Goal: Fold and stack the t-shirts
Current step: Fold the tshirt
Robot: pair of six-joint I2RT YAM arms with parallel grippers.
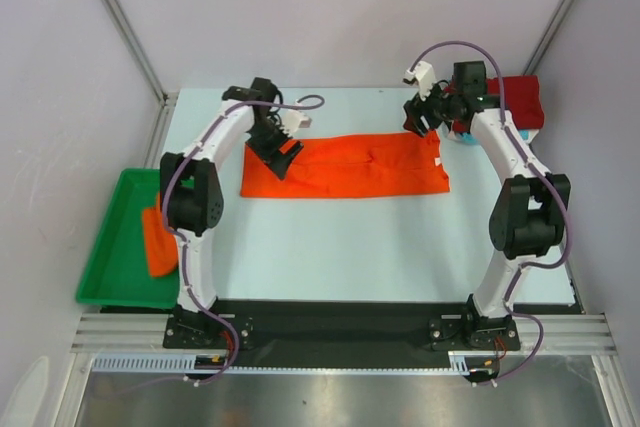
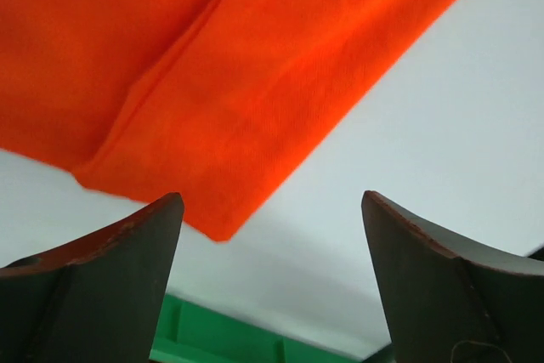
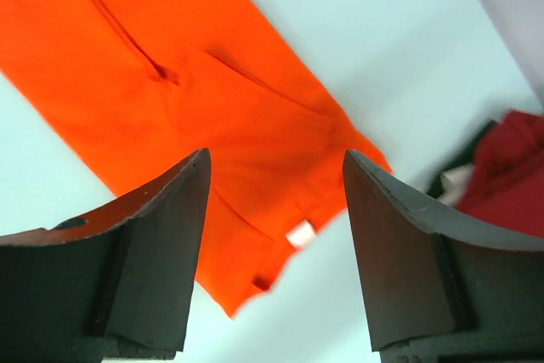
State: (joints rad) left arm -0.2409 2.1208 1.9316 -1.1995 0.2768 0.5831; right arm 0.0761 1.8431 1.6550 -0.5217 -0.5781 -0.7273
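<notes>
A bright orange t-shirt [image 1: 350, 167] lies flat on the table, folded into a long strip running left to right. My left gripper [image 1: 278, 154] hovers open and empty over its left end; the left wrist view shows the shirt's corner [image 2: 212, 125] between and beyond the jaws. My right gripper [image 1: 422, 119] hovers open and empty above the shirt's right end, where the collar end and white label show in the right wrist view [image 3: 299, 234]. A dark red t-shirt [image 1: 520, 99] lies folded at the far right, over a bit of turquoise cloth [image 1: 463, 137]. Another orange shirt [image 1: 158, 239] lies in the green tray.
The green plastic tray [image 1: 115, 247] sits off the table's left edge, and its rim shows in the left wrist view [image 2: 229, 337]. Grey walls and metal frame posts enclose the table on the back and sides.
</notes>
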